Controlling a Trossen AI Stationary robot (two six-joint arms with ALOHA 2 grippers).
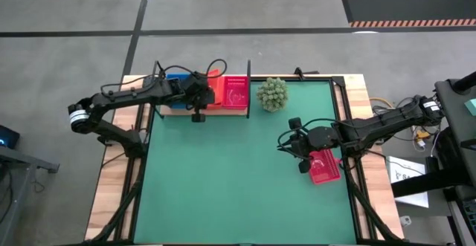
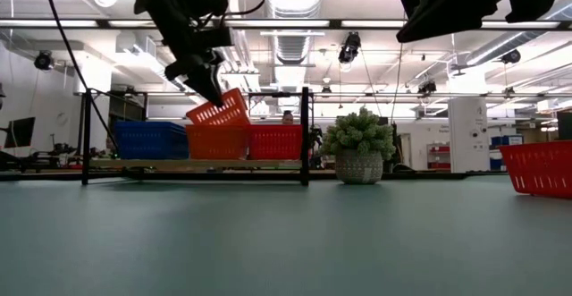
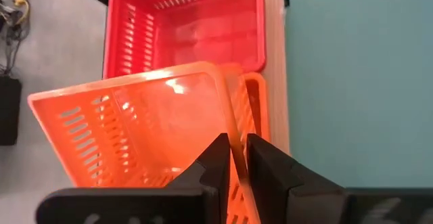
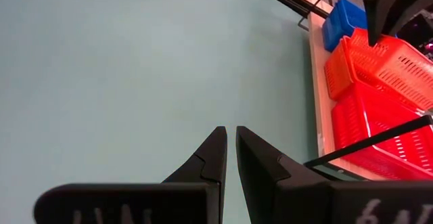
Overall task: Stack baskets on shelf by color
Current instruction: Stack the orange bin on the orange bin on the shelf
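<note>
Two arms: left gripper (image 3: 233, 158) over shelf (image 1: 223, 111); right gripper (image 4: 228, 149) above bench (image 1: 223, 186), empty.
Left fingers: narrow, pinching rim of tilted orange basket (image 3: 145, 126).
Right fingers: nearly closed.
Open room: bench centre.

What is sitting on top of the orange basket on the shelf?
A second orange basket, tilted, rests in the orange basket below on the shelf, its wall between the left gripper's fingers. The lower basket's floor is covered, so anything inside it cannot be seen.

Open green mat (image 1: 223, 179) mid-table; shelf (image 1: 201, 111) (baskets aboard) and plant (image 1: 272, 94) block the far edge.
</note>
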